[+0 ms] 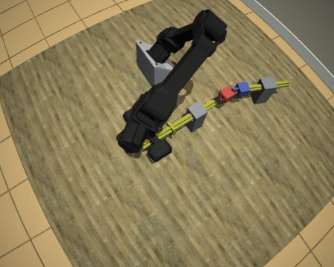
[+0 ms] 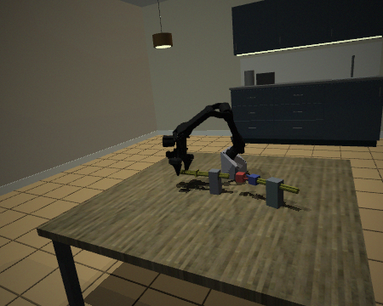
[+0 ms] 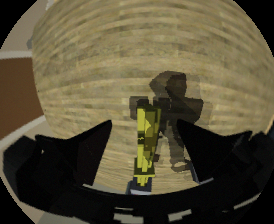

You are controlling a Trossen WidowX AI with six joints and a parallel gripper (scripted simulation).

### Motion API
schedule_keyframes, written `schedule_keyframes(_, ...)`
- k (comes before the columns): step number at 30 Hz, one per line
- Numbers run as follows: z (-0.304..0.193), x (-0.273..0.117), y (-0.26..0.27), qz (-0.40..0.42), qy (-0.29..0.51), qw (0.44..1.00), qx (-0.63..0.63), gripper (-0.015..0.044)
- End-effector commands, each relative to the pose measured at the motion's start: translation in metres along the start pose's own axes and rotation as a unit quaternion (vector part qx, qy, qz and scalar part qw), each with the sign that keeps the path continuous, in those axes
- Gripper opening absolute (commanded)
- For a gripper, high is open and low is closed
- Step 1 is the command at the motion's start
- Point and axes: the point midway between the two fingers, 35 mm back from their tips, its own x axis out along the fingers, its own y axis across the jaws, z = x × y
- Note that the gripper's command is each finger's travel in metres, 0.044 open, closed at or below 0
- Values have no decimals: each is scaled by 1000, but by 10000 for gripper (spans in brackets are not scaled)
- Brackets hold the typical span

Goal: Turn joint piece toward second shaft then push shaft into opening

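Note:
The second shaft (image 1: 182,122) (image 2: 204,173) (image 3: 142,142) is yellow, carries a raised collar (image 1: 171,128) (image 2: 197,173), and runs through its grey block (image 1: 197,110) (image 2: 214,182). Its inner end stands a short gap from the red joint piece (image 1: 226,95) (image 2: 241,177), whose opening faces roughly toward it. The red piece is hinged to a blue part (image 1: 243,89) (image 2: 254,179) on the first shaft (image 1: 283,84) (image 2: 289,188), which its block (image 1: 267,83) (image 2: 275,193) holds. My gripper (image 1: 148,142) (image 2: 182,172) (image 3: 144,122) is open, its fingers on either side of the second shaft's outer end, with nothing gripped.
The pale grey arm base (image 1: 152,68) (image 2: 231,166) stands behind the shafts. The arm arches over the wooden table (image 1: 193,208) (image 2: 191,238) and hides part of the gripper in the top view. Shadows of the arm and shaft lie on the table.

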Motion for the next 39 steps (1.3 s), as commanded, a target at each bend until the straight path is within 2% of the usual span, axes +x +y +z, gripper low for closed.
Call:
schedule_keyframes(1, -1, 9, -2, 0, 4, 1000, 5, 440)
schedule_keyframes(12, -2, 24, -2, 0, 5, 1000, 5, 440)
schedule_keyframes(25, -2, 24, -2, 0, 5, 1000, 5, 102)
schedule_keyframes(37, -2, 24, -2, 0, 5, 1000, 5, 102)
schedule_keyframes(39, -2, 24, -2, 0, 5, 1000, 5, 67)
